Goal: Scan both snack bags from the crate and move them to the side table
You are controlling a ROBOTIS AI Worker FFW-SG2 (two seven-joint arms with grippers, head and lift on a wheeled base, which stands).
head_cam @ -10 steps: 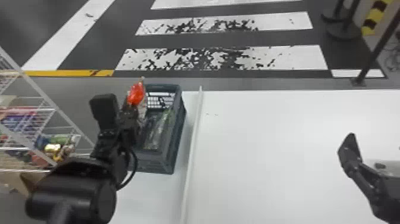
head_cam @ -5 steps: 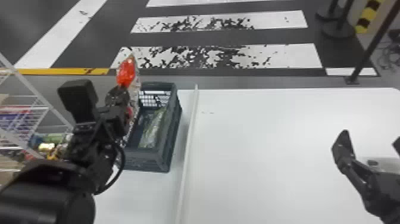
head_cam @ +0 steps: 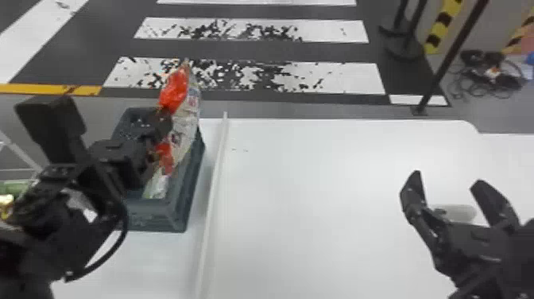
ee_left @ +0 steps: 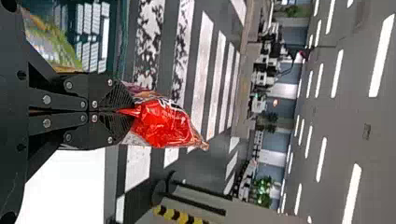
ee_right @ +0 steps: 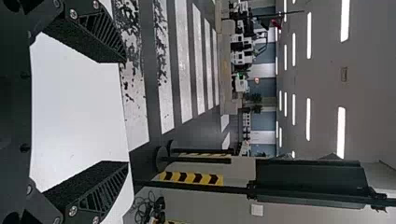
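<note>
- Head view: we see the left gripper [head_cam: 163, 122] at the crate [head_cam: 159, 216], its fingers closed on a red and pale snack bag [head_cam: 186, 123], which we find upright over the crate.
- We spot a second snack bag [ee_left: 53, 39] lying inside the crate.
- To the right of the crate, past a thin white strip [head_cam: 213, 183], we have the right gripper [head_cam: 447, 178] above the white table [head_cam: 318, 206], fingers spread wide with nothing between them.

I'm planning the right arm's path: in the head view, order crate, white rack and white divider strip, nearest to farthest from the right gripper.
1. White divider strip: left of the right gripper.
2. Crate: left of the strip.
3. White rack: far left edge.
</note>
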